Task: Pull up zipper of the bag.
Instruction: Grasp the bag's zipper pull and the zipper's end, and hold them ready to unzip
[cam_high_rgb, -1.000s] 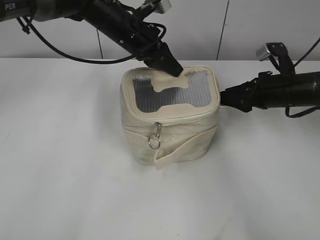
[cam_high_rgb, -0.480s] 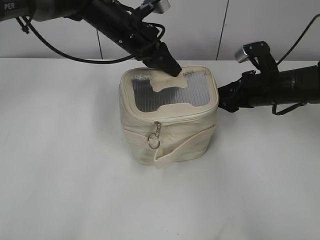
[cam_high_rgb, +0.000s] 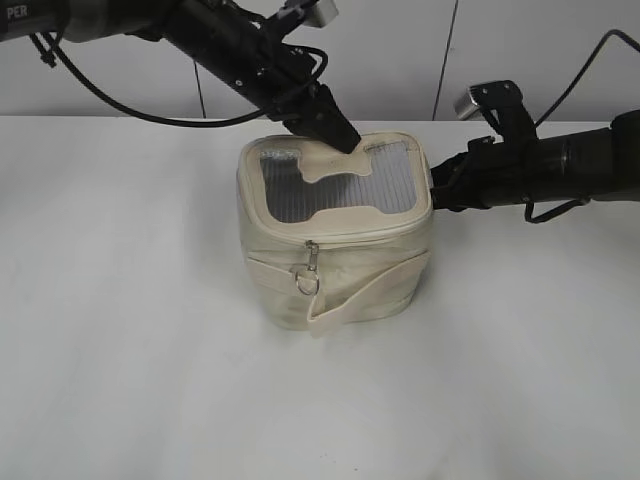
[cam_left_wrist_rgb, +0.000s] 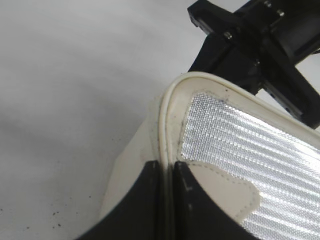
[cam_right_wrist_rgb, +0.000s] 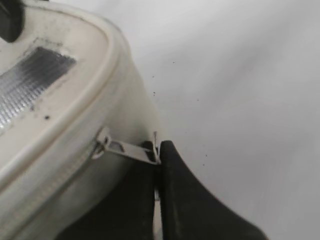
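Note:
The cream boxy bag (cam_high_rgb: 335, 270) stands mid-table with a grey mesh window (cam_high_rgb: 335, 185) in its lid. My left gripper (cam_high_rgb: 340, 140) is shut on the lid's back rim (cam_left_wrist_rgb: 167, 150). My right gripper (cam_high_rgb: 435, 190) is at the bag's right side, shut on the ring pull of one silver zipper slider (cam_right_wrist_rgb: 115, 146); the ring (cam_right_wrist_rgb: 157, 145) sits pinched between the fingertips (cam_right_wrist_rgb: 158, 152). The cream zipper track (cam_right_wrist_rgb: 45, 192) runs along the lid rim. A second slider with a dangling ring (cam_high_rgb: 309, 272) hangs on the bag's front, above the flat cream strap band (cam_high_rgb: 365, 295).
The white table (cam_high_rgb: 120, 350) lies around the bag. A white wall (cam_high_rgb: 520, 50) rises behind the table's back edge. Both black arms reach in from the upper left and the right.
My right gripper has moved left at the bag's right side and shut on the pull. The bag has shifted slightly left. The left gripper has stayed on the rim.

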